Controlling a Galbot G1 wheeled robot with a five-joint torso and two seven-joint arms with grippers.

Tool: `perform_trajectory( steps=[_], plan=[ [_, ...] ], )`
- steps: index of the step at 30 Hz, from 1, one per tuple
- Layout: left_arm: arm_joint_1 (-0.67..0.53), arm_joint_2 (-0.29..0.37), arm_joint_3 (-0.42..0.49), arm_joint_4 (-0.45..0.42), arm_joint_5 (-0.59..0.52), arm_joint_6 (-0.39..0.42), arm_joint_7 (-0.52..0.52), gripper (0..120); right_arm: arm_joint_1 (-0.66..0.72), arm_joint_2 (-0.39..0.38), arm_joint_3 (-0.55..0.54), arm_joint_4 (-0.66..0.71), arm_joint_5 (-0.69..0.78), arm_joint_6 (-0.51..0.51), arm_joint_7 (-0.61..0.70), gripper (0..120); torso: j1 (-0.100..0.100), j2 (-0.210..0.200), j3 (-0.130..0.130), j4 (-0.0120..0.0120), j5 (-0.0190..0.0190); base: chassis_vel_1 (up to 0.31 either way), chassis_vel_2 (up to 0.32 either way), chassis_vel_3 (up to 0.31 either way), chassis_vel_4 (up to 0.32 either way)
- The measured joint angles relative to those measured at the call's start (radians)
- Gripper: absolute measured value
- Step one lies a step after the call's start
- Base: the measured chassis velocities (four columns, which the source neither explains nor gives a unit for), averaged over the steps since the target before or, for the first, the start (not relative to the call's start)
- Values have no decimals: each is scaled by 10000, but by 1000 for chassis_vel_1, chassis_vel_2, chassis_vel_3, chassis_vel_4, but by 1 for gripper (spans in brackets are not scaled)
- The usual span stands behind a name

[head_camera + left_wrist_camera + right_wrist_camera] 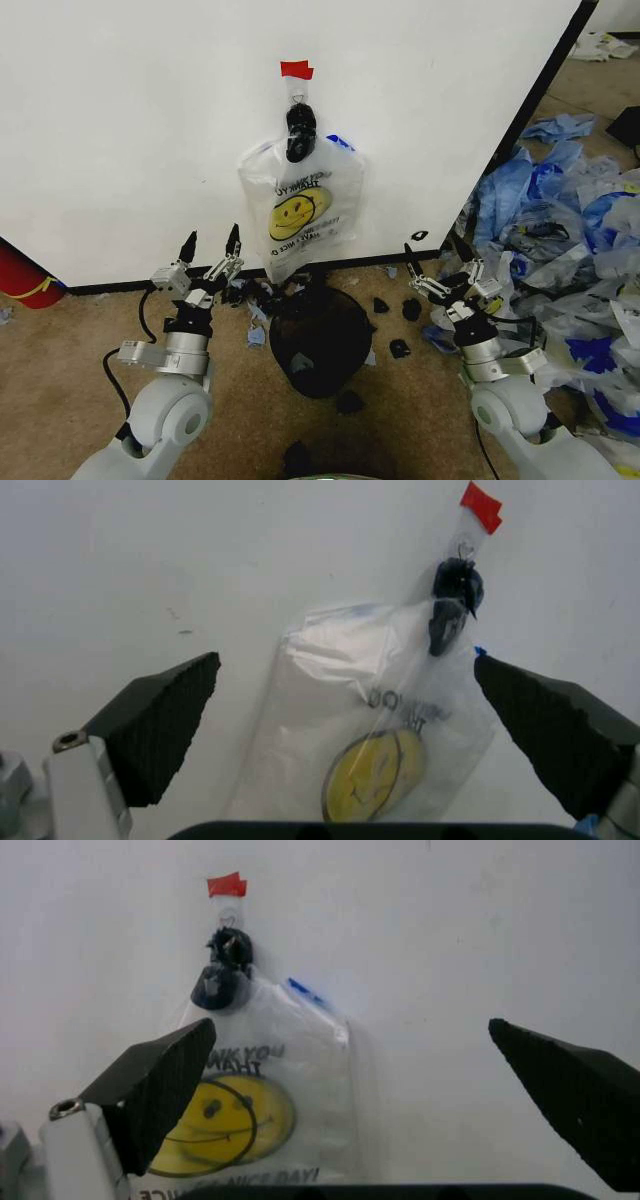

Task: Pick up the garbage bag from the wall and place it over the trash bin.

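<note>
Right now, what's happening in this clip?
Nothing is held yet. The garbage bag hangs on the white wall from a black clip under red tape, just above the trash bin on the floor. The left gripper and right gripper are raised on either side of the bin, both open, facing the bag.

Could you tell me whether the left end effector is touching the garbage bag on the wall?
Apart. In the head view the left end effector, open, sits lower and to the left of the garbage bag, with bare white wall between them.

Bright, even light; soft wrist-view blur
</note>
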Motion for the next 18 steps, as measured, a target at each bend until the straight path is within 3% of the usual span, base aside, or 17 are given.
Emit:
perform_trajectory(
  steps=[14, 18],
  plan=[
    [272, 254, -567, -102, -163, -4, -18, 100, 1807, -134, -1284, -661, 1479, -294, -75, 100, 0, 0, 0, 1, 1, 0, 0, 0, 0],
    [685, 228, -1000, -319, -161, -2, -20, 100, 3064, -38, -2287, -892, 3813, -795, -56, 100, 0, 0, 1, 1, 0, 0, 0, 0, 0]
  ],
)
